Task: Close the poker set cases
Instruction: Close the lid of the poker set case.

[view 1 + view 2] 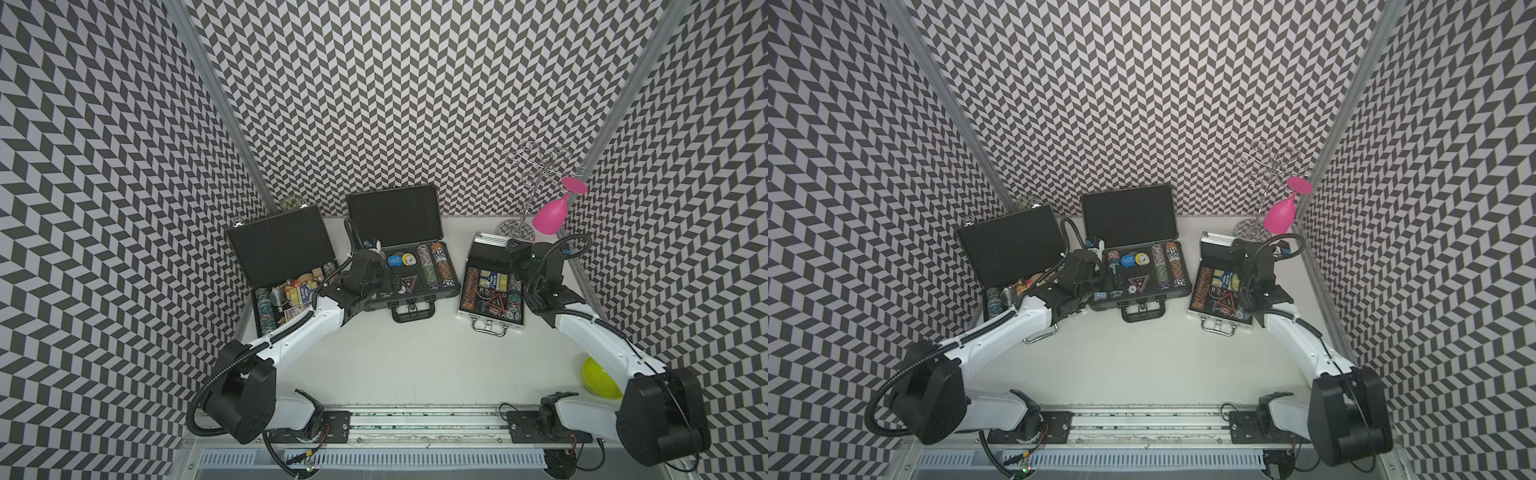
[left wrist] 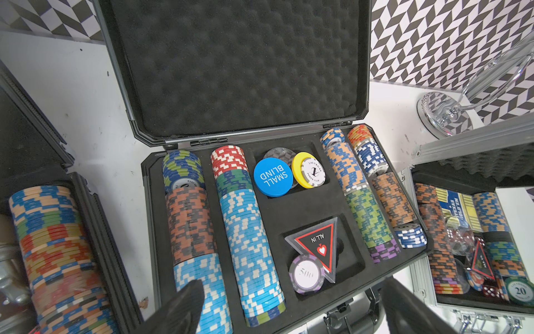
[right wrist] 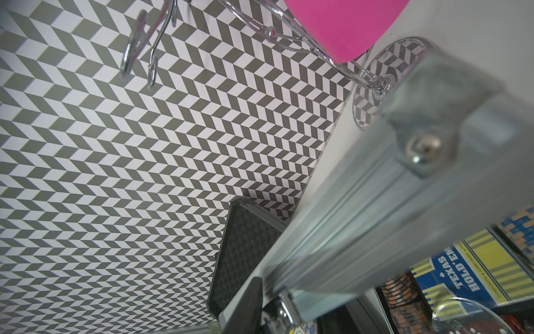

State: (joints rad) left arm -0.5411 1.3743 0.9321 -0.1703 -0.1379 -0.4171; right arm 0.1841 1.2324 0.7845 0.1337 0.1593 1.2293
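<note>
Ribbed dark grey case (image 1: 395,220) lies open on the bench (image 1: 415,365), chips (image 2: 248,231) in black foam (image 2: 231,66) — left jaws spread wide over its left end. Flat black case (image 1: 278,245) left of it, small silver case (image 1: 490,319) right of it, both open; right jaws at the silver lid (image 3: 375,217) — grip unclear.

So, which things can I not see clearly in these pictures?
Whether the right gripper holds the silver aluminium case's lid: right wrist view is blurred, one finger shows; its wrist blocks both top views.
Flat textured black case, contents: left arm covers part in top views; left wrist view cuts them off.
Yellow-green bowl: half behind the right arm.
</note>
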